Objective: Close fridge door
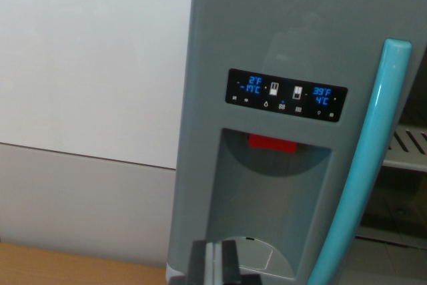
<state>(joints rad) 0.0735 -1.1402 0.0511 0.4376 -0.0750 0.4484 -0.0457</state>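
Observation:
A grey toy fridge (293,38) fills the wrist view's right half. Its front door carries a black display panel (287,94) with blue digits, a dispenser recess (270,198) with a red lever (271,143), and a curved turquoise handle (370,165) along its right edge. Past the handle, at the wrist view's right, the fridge interior with a shelf (407,148) shows through a gap, so a door stands open there. My gripper (218,265) pokes in at the bottom edge, close in front of the dispenser, its dark fingers pressed together with nothing between them.
A white wall (87,51) with a grey lower band (80,198) stands behind the fridge on the wrist view's left. A strip of wooden tabletop (60,266) shows at the bottom left.

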